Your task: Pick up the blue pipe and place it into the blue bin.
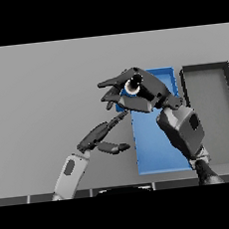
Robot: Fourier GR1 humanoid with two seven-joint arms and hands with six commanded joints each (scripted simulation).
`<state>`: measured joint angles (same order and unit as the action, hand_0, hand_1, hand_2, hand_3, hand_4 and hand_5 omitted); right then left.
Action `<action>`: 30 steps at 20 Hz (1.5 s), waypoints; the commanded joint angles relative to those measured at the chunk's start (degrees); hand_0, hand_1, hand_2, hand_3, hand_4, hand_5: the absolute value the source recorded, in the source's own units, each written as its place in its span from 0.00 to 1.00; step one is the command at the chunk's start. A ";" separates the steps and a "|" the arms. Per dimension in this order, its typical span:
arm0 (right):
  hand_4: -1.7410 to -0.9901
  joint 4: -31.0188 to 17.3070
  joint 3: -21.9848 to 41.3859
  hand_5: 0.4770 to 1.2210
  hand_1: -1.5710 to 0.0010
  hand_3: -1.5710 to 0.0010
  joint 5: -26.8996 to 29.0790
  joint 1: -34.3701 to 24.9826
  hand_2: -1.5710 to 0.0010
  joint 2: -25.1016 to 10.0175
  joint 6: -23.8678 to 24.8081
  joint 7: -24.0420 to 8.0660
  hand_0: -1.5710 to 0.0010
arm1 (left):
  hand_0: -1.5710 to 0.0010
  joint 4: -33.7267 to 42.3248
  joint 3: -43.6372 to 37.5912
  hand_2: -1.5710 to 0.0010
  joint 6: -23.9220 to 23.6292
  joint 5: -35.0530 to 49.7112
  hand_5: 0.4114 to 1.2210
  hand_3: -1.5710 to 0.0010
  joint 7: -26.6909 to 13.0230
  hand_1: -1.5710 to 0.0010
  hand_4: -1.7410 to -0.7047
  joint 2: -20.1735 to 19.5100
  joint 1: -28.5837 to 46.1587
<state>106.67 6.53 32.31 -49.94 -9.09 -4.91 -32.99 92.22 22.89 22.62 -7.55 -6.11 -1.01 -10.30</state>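
One hand does the carrying here, the right hand (136,91) clenched round the blue pipe (131,86) above the blue bin's (158,152) far left edge, left hand (101,135) relaxed below-left, so letting go now risks it tipping outside the rim.

My right hand (134,92) is curled round the blue pipe (130,87), holding it over the upper left edge of the blue bin (158,152). My left hand (101,138) hangs just left of the bin with fingers straight, holding nothing. A grey bin (215,121) sits just right of the blue one on the grey table (39,94).
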 commanded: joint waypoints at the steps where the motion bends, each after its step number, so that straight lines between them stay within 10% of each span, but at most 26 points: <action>1: 0.00 -1.55 -1.82 1.00 0.00 0.00 -1.29 -2.15 0.00 -1.35 1.76 1.07 0.00 | 1.00 -0.16 -0.64 1.00 -0.12 0.27 0.03 1.00 -1.26 1.00 0.81 -0.01 -0.94; 8: 0.00 -11.28 -10.24 1.00 0.00 0.00 -4.20 -4.32 0.00 -11.60 4.33 0.06 0.00 | 1.00 -0.74 -0.54 1.00 -0.35 -0.57 0.00 1.00 -0.88 1.00 0.82 -0.20 -1.23; 18: 0.00 -5.30 -12.27 1.00 0.00 0.00 -6.02 21.33 0.00 -14.22 5.69 -1.88 0.00 | 1.00 0.79 0.09 1.00 -0.38 -0.84 0.01 1.00 0.31 1.00 0.84 -0.91 0.14; 27: 0.00 -2.85 3.30 1.00 0.00 0.03 -2.52 36.93 0.00 -25.07 27.12 -1.93 0.00 | 1.00 1.19 0.74 1.00 -0.65 -0.87 0.01 1.00 0.37 1.00 0.82 -0.69 1.70; 30: 0.00 -4.02 10.75 1.00 0.00 0.35 0.00 37.79 0.00 -30.84 33.28 -1.93 0.00 | 1.00 1.38 0.73 1.00 -0.42 -1.03 0.01 1.00 0.58 1.00 0.83 -1.23 1.59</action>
<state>102.63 17.29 32.42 -12.13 -39.92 28.32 -34.90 93.60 23.63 22.22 -8.57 -5.43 -2.24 -8.70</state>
